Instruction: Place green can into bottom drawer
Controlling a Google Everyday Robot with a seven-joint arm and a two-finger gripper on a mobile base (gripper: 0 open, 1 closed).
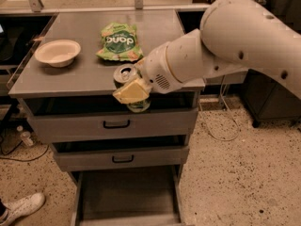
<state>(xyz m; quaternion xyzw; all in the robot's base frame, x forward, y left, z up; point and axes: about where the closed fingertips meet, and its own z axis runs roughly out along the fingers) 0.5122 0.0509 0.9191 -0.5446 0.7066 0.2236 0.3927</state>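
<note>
The green can (128, 75) is upright in my gripper (131, 89), silver top with pull tab showing, its green base (138, 106) visible below the cream fingers (130, 91). The gripper is shut on the can and holds it in the air just past the front edge of the cabinet top, in front of the top drawer. The bottom drawer (127, 197) is pulled open at the foot of the cabinet, a wide grey tray directly below the can.
A green snack bag (119, 41) and a cream bowl (57, 52) lie on the grey cabinet top (84, 74). Two shut grey drawers with black handles (116, 124) sit above the open one. A white shoe (21, 207) is on the floor at the left.
</note>
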